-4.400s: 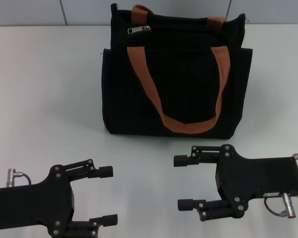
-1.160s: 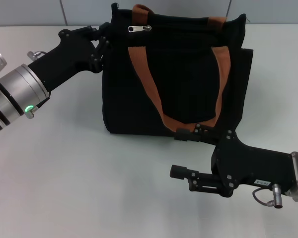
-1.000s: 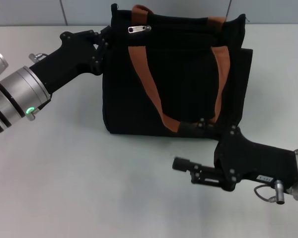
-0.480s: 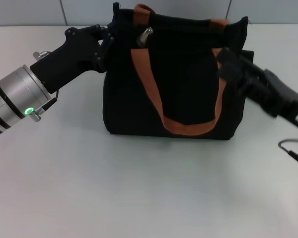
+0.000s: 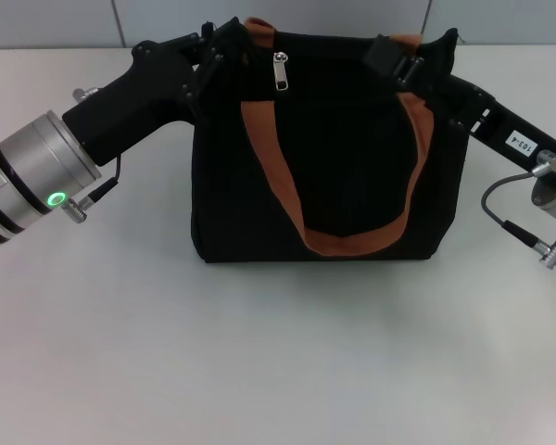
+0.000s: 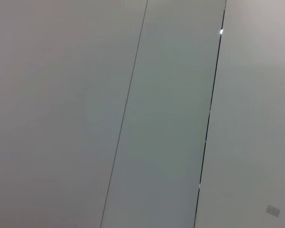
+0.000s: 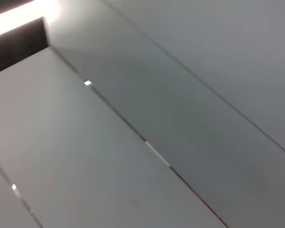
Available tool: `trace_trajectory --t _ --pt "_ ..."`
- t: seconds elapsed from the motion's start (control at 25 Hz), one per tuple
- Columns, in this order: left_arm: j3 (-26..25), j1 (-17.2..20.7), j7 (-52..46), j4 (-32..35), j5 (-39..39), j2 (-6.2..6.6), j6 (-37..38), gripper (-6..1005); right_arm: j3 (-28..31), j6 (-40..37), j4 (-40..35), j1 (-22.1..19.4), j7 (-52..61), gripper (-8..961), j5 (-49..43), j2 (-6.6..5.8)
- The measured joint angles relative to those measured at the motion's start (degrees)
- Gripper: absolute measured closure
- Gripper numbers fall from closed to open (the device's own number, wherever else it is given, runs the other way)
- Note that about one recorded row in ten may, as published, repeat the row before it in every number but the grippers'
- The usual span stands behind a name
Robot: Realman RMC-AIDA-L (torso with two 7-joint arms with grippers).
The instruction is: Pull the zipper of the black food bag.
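Small silver metal zipper pull hanging at upper centre of frame on the boxy black fabric food bag; likely light, slick, best pinched at its tip. Soft cloth, prone to sag. Left gripper at the bag's upper-left corner, right gripper at upper right; left fingers closed, right finger opening impossible to tell. White table open below.

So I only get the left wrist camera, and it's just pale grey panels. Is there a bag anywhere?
Observer: Yes, the head view shows a boxy black fabric bag with orange-brown straps standing on the white table.
Operator: Where are the arms?
Observer: The left gripper is at the bag's top left corner, the right gripper at its top right edge.
Operator: And the zipper?
Observer: Its small silver metal pull tab hangs between them, nearer the left gripper.
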Motion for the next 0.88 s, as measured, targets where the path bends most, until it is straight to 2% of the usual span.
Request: trace_trajectory --t 0.2,0.56,0.76,0.88 --pt "-0.04 -0.02 -0.03 0.00 -0.02 0.00 0.03 973 0.36 -0.52 0.06 -0.15 -6.05 248 0.12 0.11" --pt "0.00 -1.67 -0.38 -0.42 0.38 0.00 1.26 973 0.43 2.29 0.32 1.02 -5.99 374 0.34 0.15" --pt "0.08 -3.47 -0.20 -0.95 0.50 0.00 1.27 974 0.00 5.61 2.64 2.04 -5.87 608 3.23 0.32" --pt "0.17 -4.20 -0.16 -0.97 0.52 0.00 0.97 975 -0.87 6.77 3.08 2.99 -5.82 662 3.12 0.34"
